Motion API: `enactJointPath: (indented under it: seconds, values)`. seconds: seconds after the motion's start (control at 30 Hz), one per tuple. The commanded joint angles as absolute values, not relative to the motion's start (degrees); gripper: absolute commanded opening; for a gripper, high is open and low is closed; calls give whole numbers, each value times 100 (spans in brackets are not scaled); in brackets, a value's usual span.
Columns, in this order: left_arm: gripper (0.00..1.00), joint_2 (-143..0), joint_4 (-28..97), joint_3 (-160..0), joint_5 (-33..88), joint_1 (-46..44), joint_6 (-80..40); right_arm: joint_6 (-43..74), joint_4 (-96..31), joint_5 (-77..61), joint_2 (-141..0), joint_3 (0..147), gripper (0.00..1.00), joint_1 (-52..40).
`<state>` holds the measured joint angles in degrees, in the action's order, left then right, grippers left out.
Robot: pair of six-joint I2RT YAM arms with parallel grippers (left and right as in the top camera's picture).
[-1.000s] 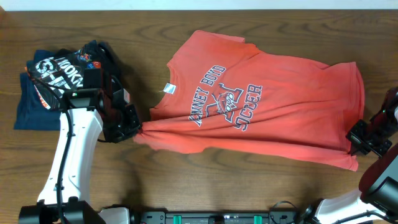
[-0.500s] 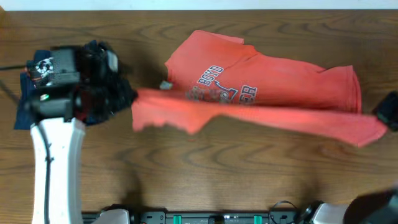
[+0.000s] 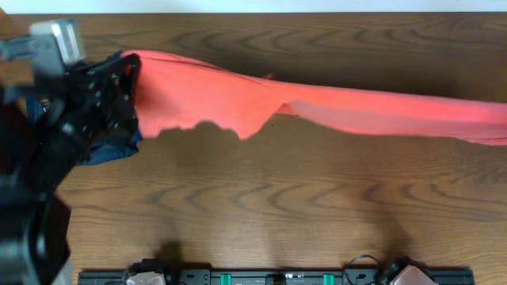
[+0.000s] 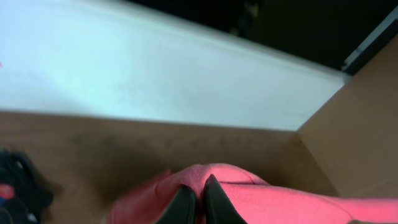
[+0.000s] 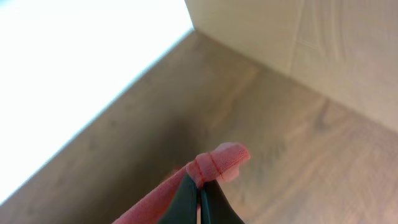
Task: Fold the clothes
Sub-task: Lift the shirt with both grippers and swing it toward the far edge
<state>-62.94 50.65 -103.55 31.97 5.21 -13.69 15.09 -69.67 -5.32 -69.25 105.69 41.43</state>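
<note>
The coral-red shirt (image 3: 238, 99) is lifted off the table and stretched across the far half, from the left arm to the right edge of the overhead view. My left gripper (image 3: 127, 71) is shut on its left end; the left wrist view shows the dark fingertips (image 4: 198, 190) pinching a fold of the red fabric (image 4: 280, 202). My right gripper is out of the overhead view. In the right wrist view its fingertips (image 5: 199, 180) are shut on a bunched hem of the shirt (image 5: 217, 160). The chest logo is hidden.
A pile of navy and black garments (image 3: 111, 146) lies at the left, mostly hidden under my left arm; it also shows at the left edge of the left wrist view (image 4: 15, 186). The wooden table (image 3: 277, 206) spans the view, with a white wall along its far edge.
Both grippers have lifted the shirt's near edge and carried it toward the far side. The shirt, flat on the table one second ago, now hangs stretched between them.
</note>
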Motion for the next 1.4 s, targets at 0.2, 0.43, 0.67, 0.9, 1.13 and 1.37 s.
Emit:
enactJointPath:
  seconds: [0.2, 0.43, 0.67, 0.9, 1.13, 1.37]
  values:
    - [6, -7699, 4862, -10405, 2936, 576, -1424, 797, -6689, -1695, -7968, 10678, 1, 3647]
    - [6, -9647, 3833, -10551, 3020, 401, -1426, 449, -5929, -1564, -9572, 10678, 1, 2668]
    - [6, -10971, 1855, -11572, 3409, 342, -2097, 1472, -3820, -1542, -10440, 10899, 1, 2204]
    - [6, -11028, 558, -13233, 3393, 574, -2370, 2373, -3212, -1007, -10363, 12449, 1, 2521]
    - [6, -10899, 2213, -14232, 4637, 770, -2357, 1774, -4528, -731, -10363, 13166, 1, 2812]
    - [6, -10906, 7251, -13990, 4742, 626, -443, 1490, -7076, 528, -10600, 12973, 1, 2810]
